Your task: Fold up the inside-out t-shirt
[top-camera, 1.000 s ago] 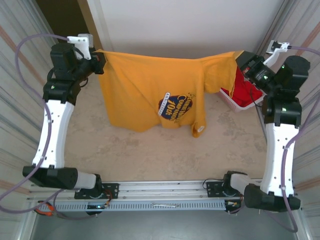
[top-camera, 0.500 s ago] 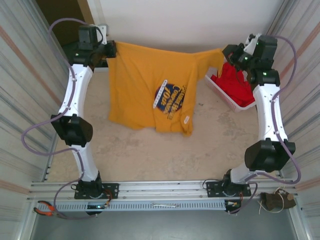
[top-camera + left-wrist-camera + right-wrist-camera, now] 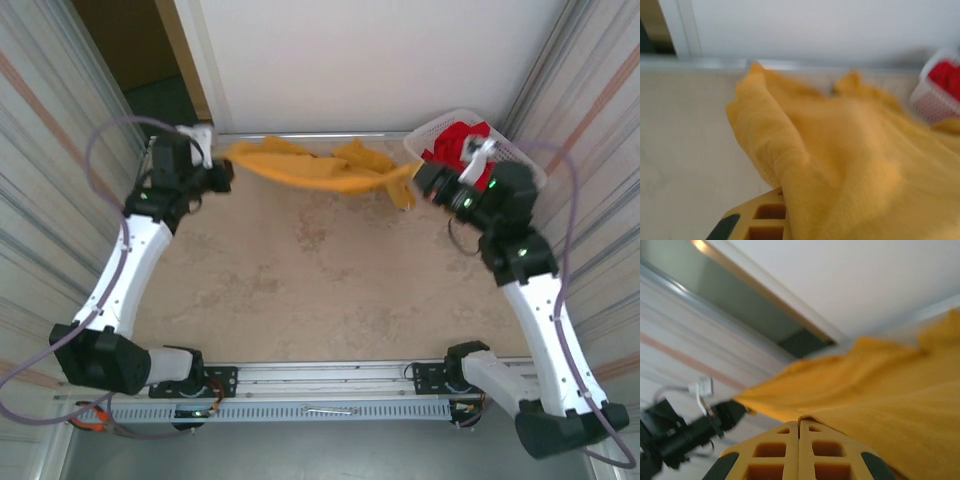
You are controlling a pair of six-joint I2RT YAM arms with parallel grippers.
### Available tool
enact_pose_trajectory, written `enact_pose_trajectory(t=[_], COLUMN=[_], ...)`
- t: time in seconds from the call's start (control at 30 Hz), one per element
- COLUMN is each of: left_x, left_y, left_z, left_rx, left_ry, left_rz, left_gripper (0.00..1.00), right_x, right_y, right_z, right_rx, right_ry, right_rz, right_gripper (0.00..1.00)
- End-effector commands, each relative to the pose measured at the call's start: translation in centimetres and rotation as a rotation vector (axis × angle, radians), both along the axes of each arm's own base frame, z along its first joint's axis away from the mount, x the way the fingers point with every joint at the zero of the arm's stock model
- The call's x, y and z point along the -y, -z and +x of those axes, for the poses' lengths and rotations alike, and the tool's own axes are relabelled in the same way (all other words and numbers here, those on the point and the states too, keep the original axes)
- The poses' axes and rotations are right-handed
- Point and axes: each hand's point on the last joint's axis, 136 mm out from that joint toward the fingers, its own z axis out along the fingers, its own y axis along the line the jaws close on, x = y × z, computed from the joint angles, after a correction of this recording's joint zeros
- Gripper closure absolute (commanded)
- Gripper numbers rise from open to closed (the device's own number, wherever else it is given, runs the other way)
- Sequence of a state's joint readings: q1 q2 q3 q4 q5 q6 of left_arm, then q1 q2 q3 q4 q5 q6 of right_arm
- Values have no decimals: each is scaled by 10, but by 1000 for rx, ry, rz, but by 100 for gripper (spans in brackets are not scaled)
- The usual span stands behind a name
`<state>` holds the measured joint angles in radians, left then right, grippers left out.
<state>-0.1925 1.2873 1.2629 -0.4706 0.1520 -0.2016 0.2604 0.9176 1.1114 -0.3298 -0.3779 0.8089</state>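
Observation:
The inside-out t-shirt (image 3: 310, 170) is mustard yellow and stretches as a bunched, sagging band along the far edge of the table (image 3: 320, 280). My left gripper (image 3: 222, 172) is shut on its left end and my right gripper (image 3: 420, 182) is shut on its right end. In the left wrist view the t-shirt (image 3: 855, 150) drapes over my left gripper (image 3: 790, 205), hiding all but one yellow finger (image 3: 757, 217). In the right wrist view my right gripper (image 3: 800, 421) has its fingers pressed together on a fold of the t-shirt (image 3: 880, 390), which runs to the left arm's black gripper (image 3: 725, 415).
A white basket (image 3: 510, 150) holding a bright red garment (image 3: 455, 140) stands at the back right, just behind my right gripper; it also shows in the left wrist view as the basket (image 3: 935, 102). A white wall (image 3: 370, 60) closes the back. Orange pliers (image 3: 88, 420) lie by the near rail.
Both grippers have come down and forward from high at the back. The shirt, which hung spread with its print showing, is now low and bunched into a narrow band between them.

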Motion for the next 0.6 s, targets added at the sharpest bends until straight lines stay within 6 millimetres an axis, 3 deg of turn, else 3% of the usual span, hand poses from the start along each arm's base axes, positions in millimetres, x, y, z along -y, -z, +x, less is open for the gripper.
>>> enact_pose_trajectory(t=[0.0, 0.1, 0.23, 0.4, 0.5, 0.57], left_x=[-4, -8, -11, -16, -21, -23], left_y=[81, 147, 196, 213, 214, 215], left_z=[-31, -72, -119, -138, -135, -132], left_rx=[-181, -368, -513, -549, -559, -568], left_ry=[-75, -131, -198, -247, -255, -260], left_rz=[31, 58, 77, 102, 152, 186], left_gripper=[100, 100, 100, 100, 100, 100], right_x=[-3, -4, 9, 13, -4, -23], right_y=[116, 187, 230, 245, 246, 249], right_z=[-22, -60, -95, -104, -97, -95], right_rx=[-230, -371, -471, -499, -495, -520], right_ry=[21, 21, 75, 83, 14, -77], right_rz=[-155, -217, -243, -239, -236, -238], right_gripper=[100, 100, 100, 100, 100, 74])
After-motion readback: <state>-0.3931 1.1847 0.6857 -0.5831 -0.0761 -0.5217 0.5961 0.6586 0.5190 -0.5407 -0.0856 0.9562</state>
